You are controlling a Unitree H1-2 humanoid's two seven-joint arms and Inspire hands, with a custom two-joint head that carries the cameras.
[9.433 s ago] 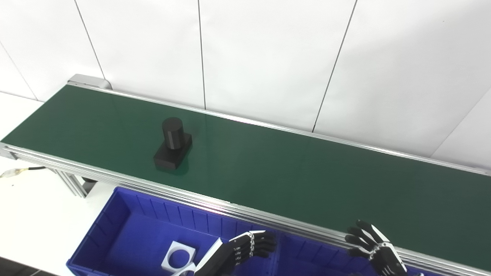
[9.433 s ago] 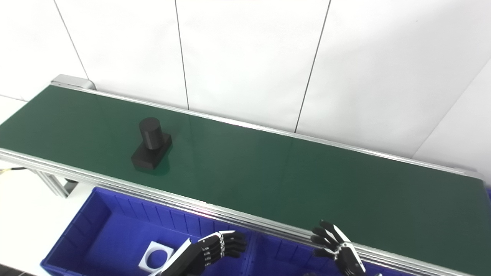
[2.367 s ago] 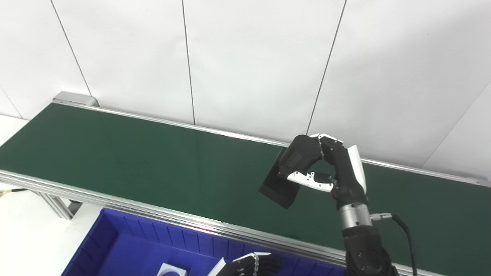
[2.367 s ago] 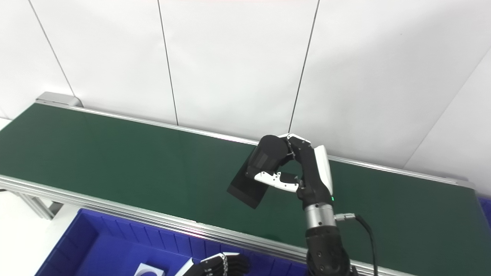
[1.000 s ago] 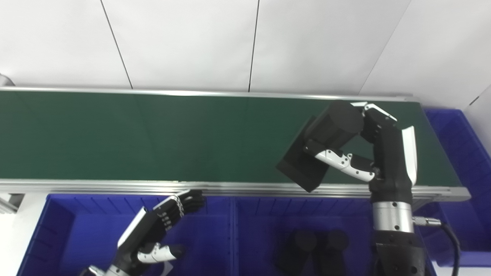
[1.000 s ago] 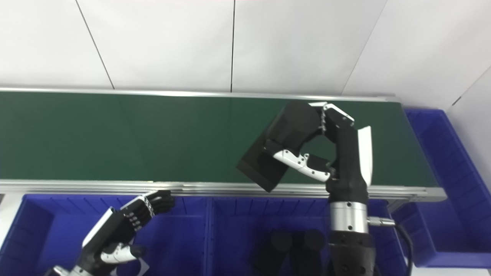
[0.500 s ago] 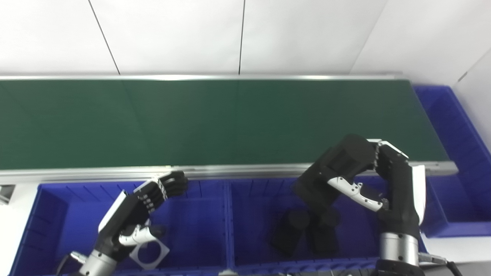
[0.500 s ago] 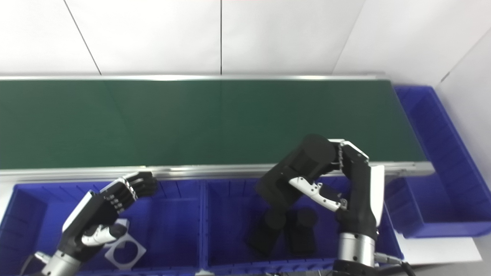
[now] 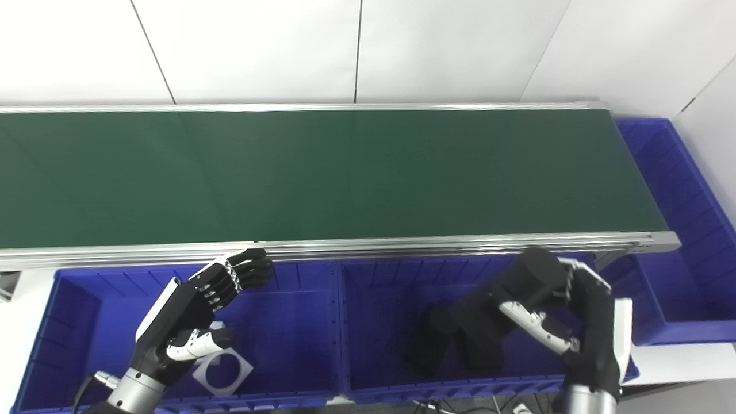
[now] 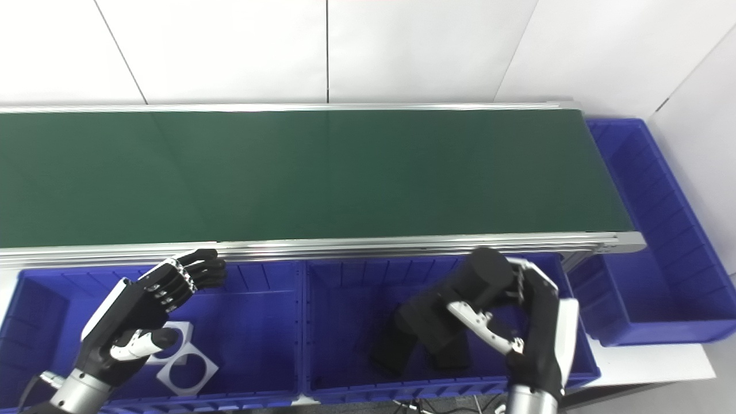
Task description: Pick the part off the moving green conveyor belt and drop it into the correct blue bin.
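Two hands low over blue bins, right hand (image 9: 566, 322) clamped on black part (image 9: 506, 296), left hand (image 9: 192, 313) loosely spread, empty.

I'm holding my right hand (image 10: 532, 322) low, wrist upright, fingers and thumb wrapping a black part (image 10: 460, 299). My left hand (image 10: 146, 313) is hovering empty, fingers loosely curling forward.

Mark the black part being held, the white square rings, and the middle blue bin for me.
black part (image 10: 480, 275), right eye view, round end.
white square rings (image 10: 187, 364), right eye view, front ring's frame.
middle blue bin (image 9: 368, 287), left eye view, back wall.
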